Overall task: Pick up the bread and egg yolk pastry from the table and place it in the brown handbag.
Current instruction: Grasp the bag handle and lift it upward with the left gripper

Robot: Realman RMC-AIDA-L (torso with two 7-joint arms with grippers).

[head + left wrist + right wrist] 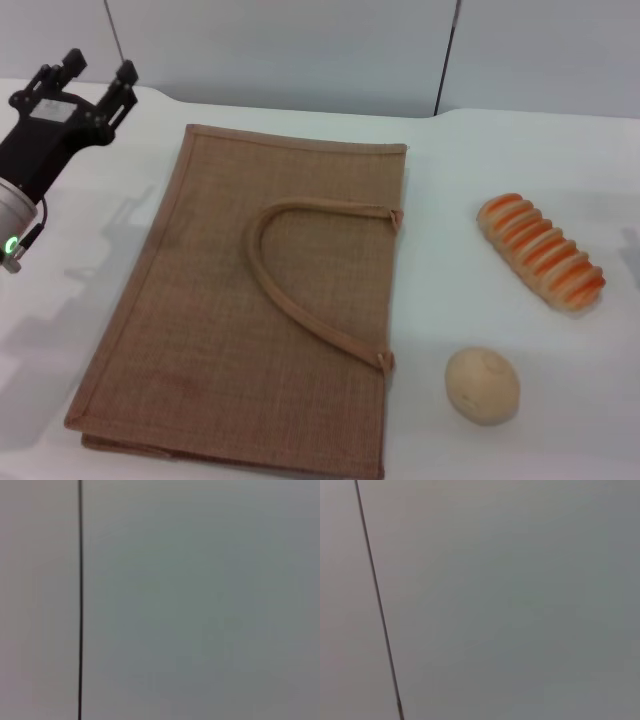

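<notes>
The brown handbag (270,300) lies flat on the white tabletop (470,160), one tan loop handle (300,270) resting across its face. To its right, apart from it, sit the bread (541,251) and, nearer the robot, the egg yolk pastry (482,384). The left hand (95,70) is raised at the far left, fingers spread and holding nothing. The right hand is out of view.
</notes>
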